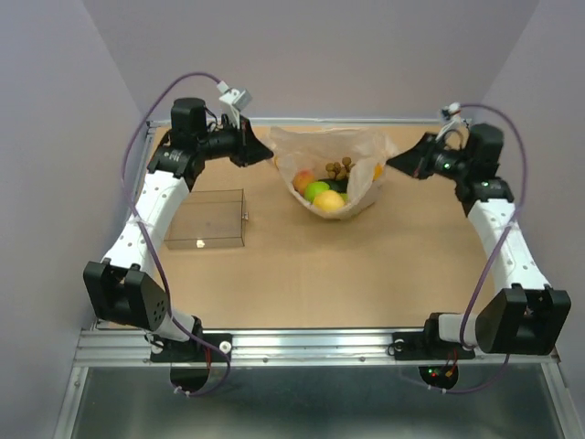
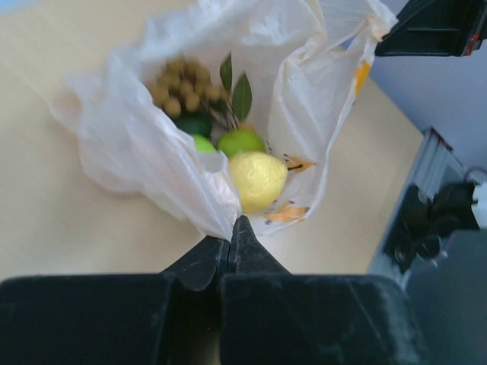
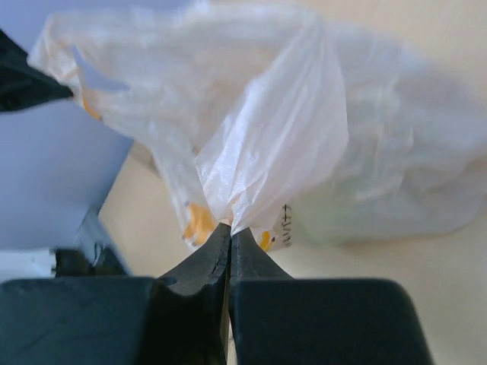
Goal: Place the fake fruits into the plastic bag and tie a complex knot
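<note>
The plastic bag (image 1: 340, 151) sits open at the back middle of the table, thin whitish with orange prints. The fake fruits (image 1: 322, 190) lie inside it: a yellow one (image 2: 258, 180), green ones (image 2: 241, 141), a peach one and a cluster of small tan-brown pieces (image 2: 183, 85) with green leaves. My left gripper (image 1: 267, 152) is shut on the bag's left rim (image 2: 205, 201) and holds it up. My right gripper (image 1: 395, 163) is shut on the bag's right rim (image 3: 259, 163). The bag is stretched between them, also in the right wrist view (image 3: 380, 152).
A clear rigid rectangular tray (image 1: 207, 219) stands on the left of the brown table (image 1: 366, 274), beside my left arm. Grey walls close in the back and sides. A metal rail (image 1: 311, 343) runs along the near edge.
</note>
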You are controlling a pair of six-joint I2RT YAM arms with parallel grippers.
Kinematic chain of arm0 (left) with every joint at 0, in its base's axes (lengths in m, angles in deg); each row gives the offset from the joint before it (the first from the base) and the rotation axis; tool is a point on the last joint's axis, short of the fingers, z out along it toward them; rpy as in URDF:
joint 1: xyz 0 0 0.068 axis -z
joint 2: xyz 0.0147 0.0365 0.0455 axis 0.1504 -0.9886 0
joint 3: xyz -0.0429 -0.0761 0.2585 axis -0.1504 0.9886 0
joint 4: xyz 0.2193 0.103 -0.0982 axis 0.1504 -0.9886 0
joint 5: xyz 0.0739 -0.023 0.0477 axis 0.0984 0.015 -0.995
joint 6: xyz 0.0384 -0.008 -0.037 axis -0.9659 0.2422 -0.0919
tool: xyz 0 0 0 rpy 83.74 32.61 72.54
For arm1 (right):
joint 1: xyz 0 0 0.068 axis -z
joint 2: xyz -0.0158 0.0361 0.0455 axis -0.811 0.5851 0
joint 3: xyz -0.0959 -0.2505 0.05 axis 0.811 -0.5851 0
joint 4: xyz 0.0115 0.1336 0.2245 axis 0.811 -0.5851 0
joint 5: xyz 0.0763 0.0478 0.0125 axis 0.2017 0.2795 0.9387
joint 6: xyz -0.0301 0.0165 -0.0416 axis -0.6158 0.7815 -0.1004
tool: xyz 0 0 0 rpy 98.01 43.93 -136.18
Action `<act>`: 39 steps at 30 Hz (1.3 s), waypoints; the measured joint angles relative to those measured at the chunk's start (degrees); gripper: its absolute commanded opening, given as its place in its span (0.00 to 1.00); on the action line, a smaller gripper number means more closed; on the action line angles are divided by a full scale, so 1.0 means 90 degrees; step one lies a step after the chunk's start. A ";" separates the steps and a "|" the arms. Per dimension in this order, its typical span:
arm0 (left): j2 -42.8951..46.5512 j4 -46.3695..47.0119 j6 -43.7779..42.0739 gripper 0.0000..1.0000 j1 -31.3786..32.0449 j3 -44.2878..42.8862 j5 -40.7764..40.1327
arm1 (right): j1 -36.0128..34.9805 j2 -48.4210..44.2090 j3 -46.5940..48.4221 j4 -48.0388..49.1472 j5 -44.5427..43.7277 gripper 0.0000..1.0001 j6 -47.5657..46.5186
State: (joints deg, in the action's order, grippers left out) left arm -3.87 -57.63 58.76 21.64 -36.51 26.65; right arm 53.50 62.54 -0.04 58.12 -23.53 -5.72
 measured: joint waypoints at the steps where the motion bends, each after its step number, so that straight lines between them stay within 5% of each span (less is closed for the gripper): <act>1: -0.0134 -0.0172 -0.0061 0.00 0.0000 -0.0605 -0.0080 | 0.0369 -0.0027 0.0588 -0.0005 0.0121 0.00 0.0073; 10: -0.0379 -0.0597 -0.0272 0.00 -0.0124 -0.3500 -0.0379 | 0.2137 -0.0092 0.3281 0.0226 0.0549 0.00 0.0554; 18: 0.0192 -0.0777 -0.0658 0.00 -0.0165 -0.2140 -0.0872 | 0.2276 -0.0488 0.2113 0.0432 0.0738 0.00 0.0447; 25: -0.0478 -0.1178 -0.0772 0.00 -0.0165 -0.1056 -0.0906 | 0.2157 -0.0253 0.0661 -0.0078 0.0797 0.01 0.0359; 29: -0.0816 -0.1498 -0.1030 0.22 -0.0168 -0.1554 -0.0670 | 0.2149 -0.0364 0.0690 -0.0073 0.0935 0.00 0.0364; 32: -0.0721 -0.1457 -0.1195 0.47 -0.0170 -0.2047 -0.0665 | 0.2149 -0.0461 0.0920 -0.0051 0.1066 0.01 0.0391; 36: -0.0243 -0.1212 -0.1411 0.97 -0.0199 -0.2392 -0.0879 | 0.2149 -0.0532 0.1324 -0.0019 0.1209 0.01 0.0427; 39: 0.0221 -0.0945 -0.1581 0.99 -0.0197 -0.2594 -0.0962 | 0.2147 -0.0627 0.1508 0.0010 0.1319 0.01 0.0447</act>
State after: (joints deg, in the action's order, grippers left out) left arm -1.88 -66.14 44.53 19.87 -59.85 18.00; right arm 72.82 56.90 13.53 58.21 -11.66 -1.70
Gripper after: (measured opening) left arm 0.972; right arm 0.013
